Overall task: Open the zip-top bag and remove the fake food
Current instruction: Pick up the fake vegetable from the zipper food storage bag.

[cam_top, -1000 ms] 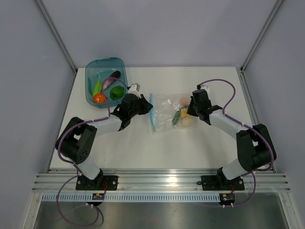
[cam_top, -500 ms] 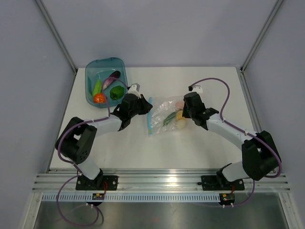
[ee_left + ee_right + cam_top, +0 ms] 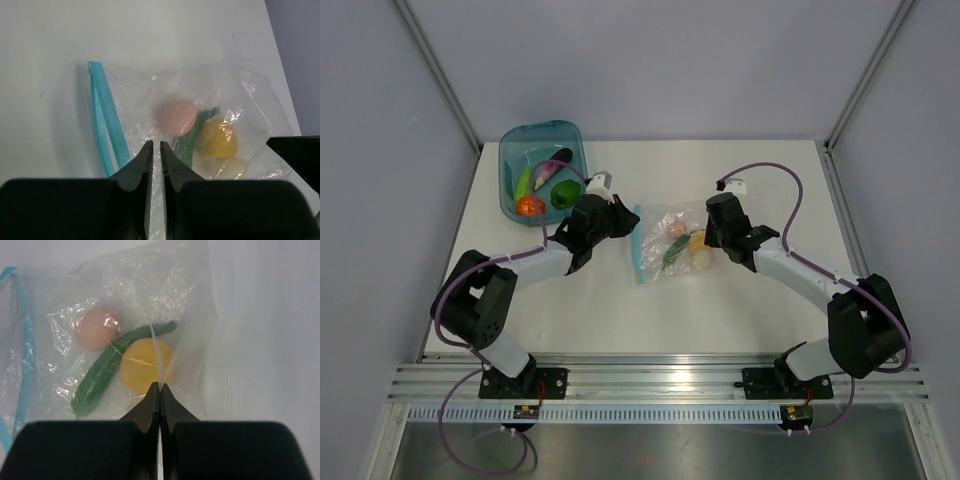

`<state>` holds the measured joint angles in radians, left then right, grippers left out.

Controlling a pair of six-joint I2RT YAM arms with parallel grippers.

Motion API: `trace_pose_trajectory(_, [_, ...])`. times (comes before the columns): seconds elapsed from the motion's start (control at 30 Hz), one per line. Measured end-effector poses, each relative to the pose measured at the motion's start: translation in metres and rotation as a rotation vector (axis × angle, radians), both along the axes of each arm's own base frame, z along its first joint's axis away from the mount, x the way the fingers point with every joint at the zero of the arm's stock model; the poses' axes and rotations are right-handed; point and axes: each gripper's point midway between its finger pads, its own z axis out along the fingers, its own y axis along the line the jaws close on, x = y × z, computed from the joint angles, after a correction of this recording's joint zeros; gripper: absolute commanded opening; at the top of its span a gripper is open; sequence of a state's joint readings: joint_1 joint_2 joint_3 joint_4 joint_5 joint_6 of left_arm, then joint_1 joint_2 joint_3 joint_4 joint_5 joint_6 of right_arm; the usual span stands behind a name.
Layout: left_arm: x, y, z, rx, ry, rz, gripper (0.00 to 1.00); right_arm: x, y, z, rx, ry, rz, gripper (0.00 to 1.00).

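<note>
The clear zip-top bag [image 3: 658, 262] lies in the middle of the table, its teal zip strip [image 3: 637, 245] facing left. Inside it lie fake food pieces: a pink round one [image 3: 97, 328], a green pod [image 3: 100, 377] and a yellow lemon [image 3: 137, 372]. My right gripper [image 3: 159, 385] is shut on the bag's closed right end, and the film rises in a fold to its tips. My left gripper [image 3: 155, 144] sits just past the zip strip [image 3: 102, 110]. Its jaws are drawn to a thin slit with crinkled film showing in it. More fake food lies in the teal tub [image 3: 510, 205].
The teal tub stands at the back left, close behind my left arm, holding a green pepper [image 3: 562, 194], an orange-red tomato [image 3: 529, 205] and a purple eggplant [image 3: 552, 168]. Grey walls close in the table on three sides.
My right gripper has moved the bag's right end slightly leftward, the zip strip staying beside my left gripper. The left jaws have narrowed further.
</note>
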<state>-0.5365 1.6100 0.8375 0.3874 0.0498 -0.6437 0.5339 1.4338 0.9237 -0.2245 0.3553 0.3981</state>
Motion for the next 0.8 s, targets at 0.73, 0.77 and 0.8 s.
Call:
trace_pose_trajectory(0.73, [-0.010, 0.024, -0.009, 0.064, 0.084, 0.100, 0.13, -0.004, 0.004, 0.011, -0.028, -0.034, 0.017, 0.00])
trace_pose_trajectory(0.77, [-0.012, 0.027, -0.010, 0.068, 0.097, 0.110, 0.14, -0.003, 0.003, 0.009, -0.034, -0.032, 0.011, 0.00])
trace_pose_trajectory(0.8, [-0.014, 0.029, -0.011, 0.074, 0.108, 0.120, 0.14, -0.002, 0.003, 0.007, -0.040, -0.029, 0.007, 0.00])
